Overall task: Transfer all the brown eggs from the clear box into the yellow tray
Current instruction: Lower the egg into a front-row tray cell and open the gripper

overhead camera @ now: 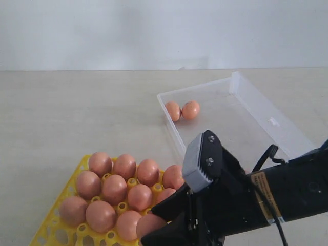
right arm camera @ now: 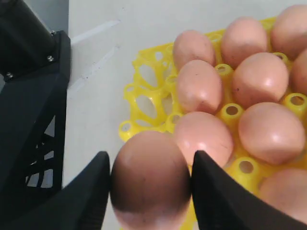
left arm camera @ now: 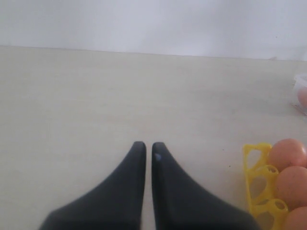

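My right gripper (right arm camera: 150,163) is shut on a brown egg (right arm camera: 150,184), both fingers pressing its sides. It hangs over the near corner of the yellow tray (right arm camera: 144,103), beside several brown eggs (right arm camera: 259,79) seated in the cells. In the exterior view the held egg (overhead camera: 150,223) is at the tray's right front, and the yellow tray (overhead camera: 54,225) holds several eggs (overhead camera: 114,188). Two brown eggs (overhead camera: 173,110) (overhead camera: 190,109) lie at the far left end of the clear box (overhead camera: 266,110). My left gripper (left arm camera: 145,146) is shut and empty above bare table, left of the tray (left arm camera: 253,158).
The right arm's black body (overhead camera: 266,195) reaches across the front right, over the near end of the clear box. The box's clear wall rises on the right. A pale wall (overhead camera: 154,31) stands behind the beige table (overhead camera: 77,113).
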